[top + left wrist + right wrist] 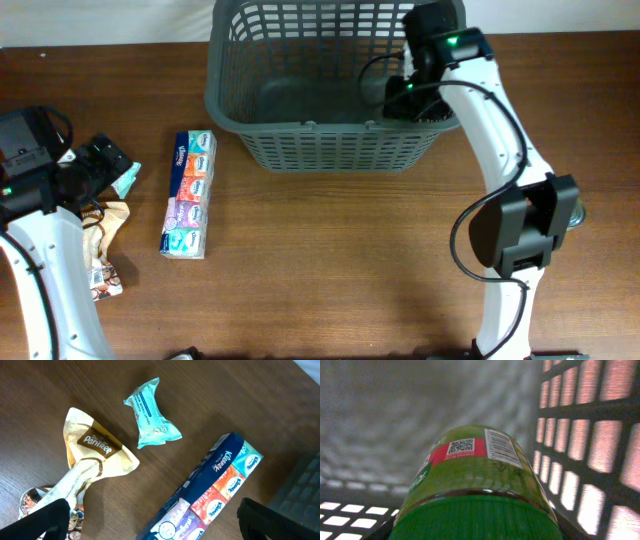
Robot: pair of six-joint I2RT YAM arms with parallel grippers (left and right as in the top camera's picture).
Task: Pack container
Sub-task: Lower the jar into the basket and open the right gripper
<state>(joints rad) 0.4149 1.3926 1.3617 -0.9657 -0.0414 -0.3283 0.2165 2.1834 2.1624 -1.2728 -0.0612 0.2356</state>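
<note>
The container [310, 127], a large dark grey lattice basket, stands at the back centre of the table. My right gripper [405, 95] reaches down inside its right end. In the right wrist view the right gripper [475, 532] is shut on a green bottle [470, 465] with a green lid and a red label, close to the container's slotted wall [590, 450]. My left gripper [100, 160] is open and empty at the far left. In the left wrist view the left gripper [155, 520] hovers above the table.
A long multi-pack of tissues [188, 193] [210, 495] lies left of the container. A teal wipes packet [127, 178] [150, 412] and a cream snack bag [105, 235] [95, 452] lie beside the left gripper.
</note>
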